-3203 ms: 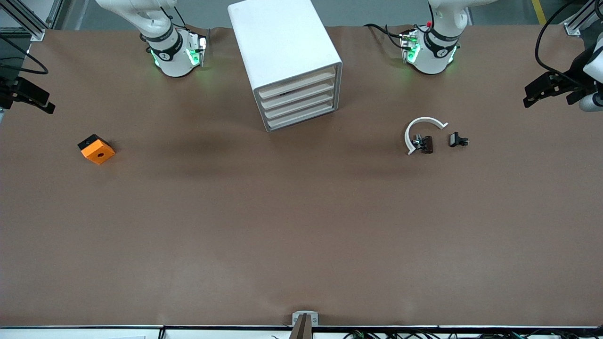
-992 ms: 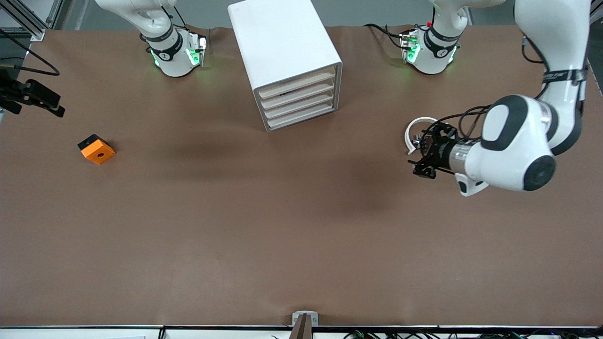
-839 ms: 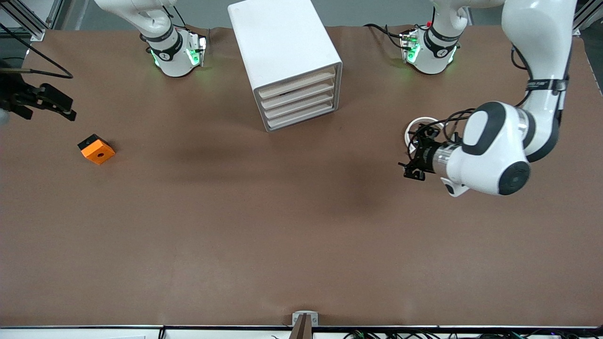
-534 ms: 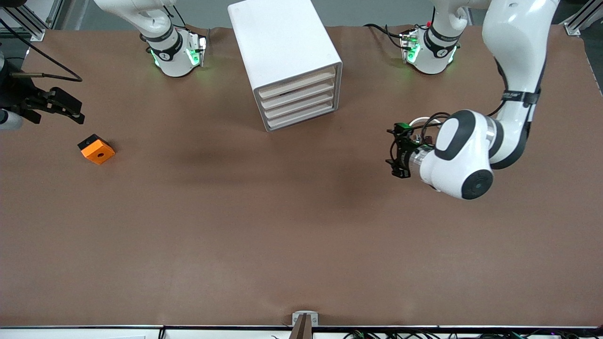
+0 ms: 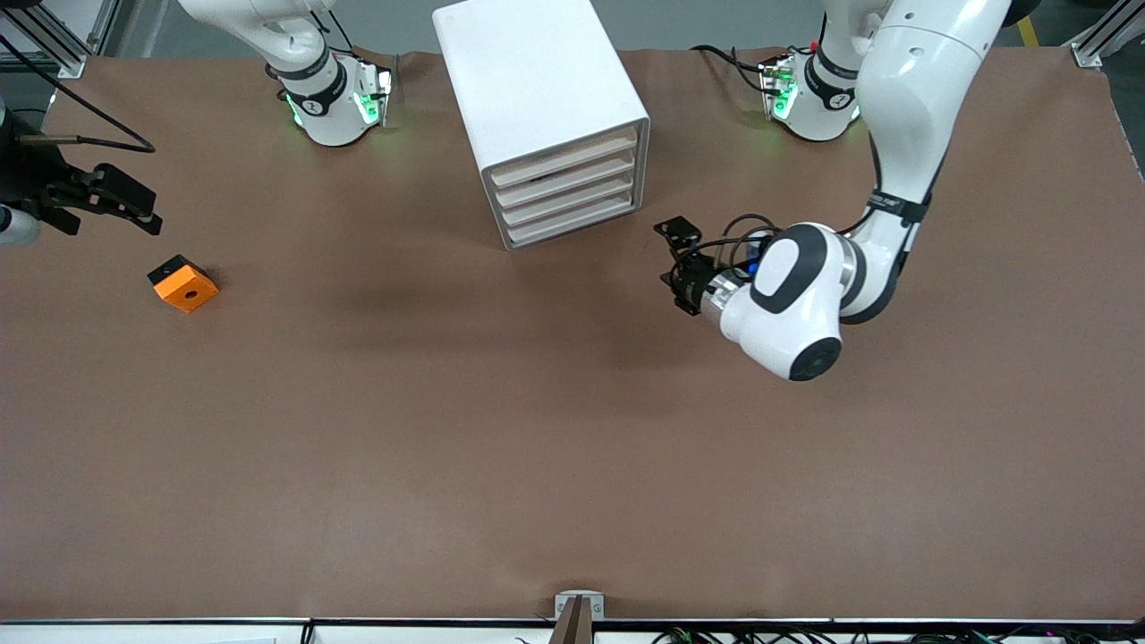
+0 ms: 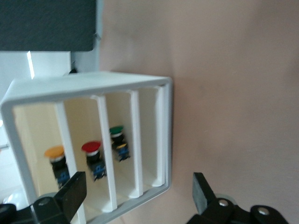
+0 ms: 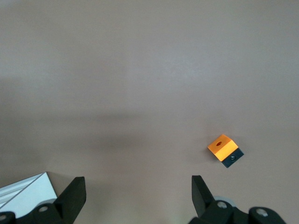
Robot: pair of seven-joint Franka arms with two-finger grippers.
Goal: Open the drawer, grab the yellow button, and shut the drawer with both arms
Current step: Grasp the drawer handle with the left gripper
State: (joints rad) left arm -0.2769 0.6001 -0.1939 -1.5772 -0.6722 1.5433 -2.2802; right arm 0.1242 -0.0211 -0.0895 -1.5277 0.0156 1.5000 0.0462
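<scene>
beside the cabinet [image 5: 546, 116], left gripper [image 5: 677, 266] hovers, spread.

cabinet [image 5: 537, 80]: smooth matt white plastic | table [image 5: 447, 429]: matt brown paper-like cover | arms [image 5: 792, 295]: glossy white

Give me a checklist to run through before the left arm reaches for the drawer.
1. Drawers of the cabinet all shut: ok.
2. Left gripper open, over the table in front of the cabinet: ok.
3. Button spotted, orange cap inside the cabinet in the left wrist view: ok.
4. Left gripper lined up with the button's drawer: cannot tell.
5. Right gripper open, waiting over the table by the orange block: ok.
</scene>
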